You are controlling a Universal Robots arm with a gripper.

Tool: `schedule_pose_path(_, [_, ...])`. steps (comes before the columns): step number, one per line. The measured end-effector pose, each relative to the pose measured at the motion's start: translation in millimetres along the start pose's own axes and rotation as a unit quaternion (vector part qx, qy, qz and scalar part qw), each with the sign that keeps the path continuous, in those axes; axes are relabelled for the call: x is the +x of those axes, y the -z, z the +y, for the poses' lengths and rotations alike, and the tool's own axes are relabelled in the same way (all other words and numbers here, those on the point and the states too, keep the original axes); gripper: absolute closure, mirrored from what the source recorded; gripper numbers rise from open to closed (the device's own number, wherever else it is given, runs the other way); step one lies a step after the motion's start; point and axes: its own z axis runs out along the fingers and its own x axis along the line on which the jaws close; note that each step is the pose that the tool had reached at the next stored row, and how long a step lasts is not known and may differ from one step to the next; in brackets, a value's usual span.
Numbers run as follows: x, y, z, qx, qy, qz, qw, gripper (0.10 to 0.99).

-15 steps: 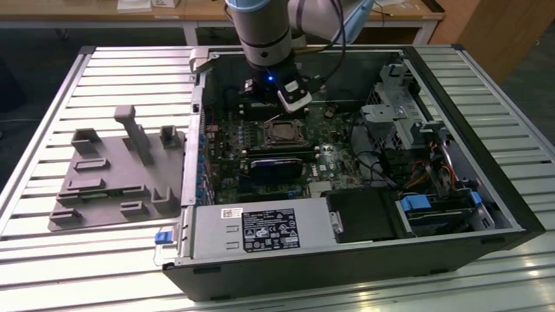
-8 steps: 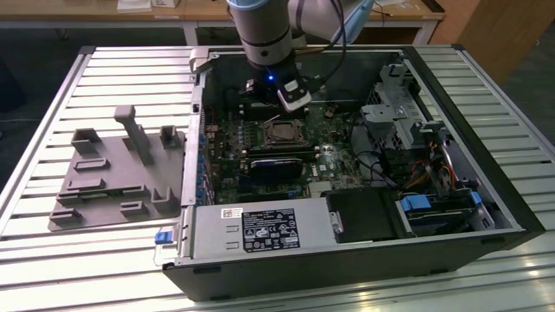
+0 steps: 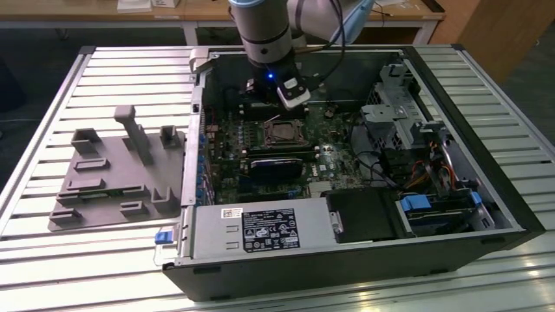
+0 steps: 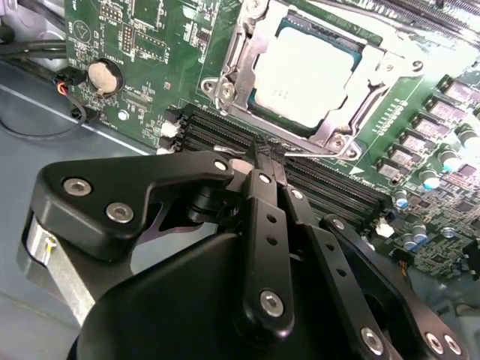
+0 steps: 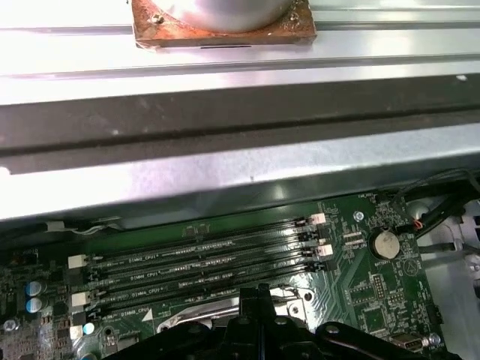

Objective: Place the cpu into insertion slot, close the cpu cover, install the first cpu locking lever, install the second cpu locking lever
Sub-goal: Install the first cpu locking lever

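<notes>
The cpu (image 4: 311, 71) lies flat in the insertion slot (image 3: 282, 133), its pale silvery face showing through the window of the cpu cover (image 4: 238, 71), which is folded down over it. My gripper (image 4: 268, 152) is shut, its black fingertips pressed together just beside the socket's edge nearest the memory slots. A thin metal lever (image 4: 315, 152) runs along that edge right at the fingertips; whether they touch it I cannot tell. In the exterior view the gripper (image 3: 286, 104) hangs inside the open computer case, just behind the socket. In the first wrist view the fingertips (image 5: 259, 296) sit over the shiny socket frame (image 5: 206, 307).
Black memory slots (image 5: 195, 259) lie between the socket and the case wall (image 5: 240, 180). A coin battery (image 4: 103, 75) sits close by. Drive cages (image 3: 399, 117), cables and a power supply (image 3: 260, 231) crowd the case. A grey fixture tray (image 3: 113, 175) rests on the table at the exterior view's left.
</notes>
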Motion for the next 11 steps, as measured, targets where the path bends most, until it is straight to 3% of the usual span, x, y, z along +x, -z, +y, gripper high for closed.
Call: schedule_pose_path(11, [1.1,-6.9,-0.3,0.0002,-0.001,-0.0002,1.0000,0.980])
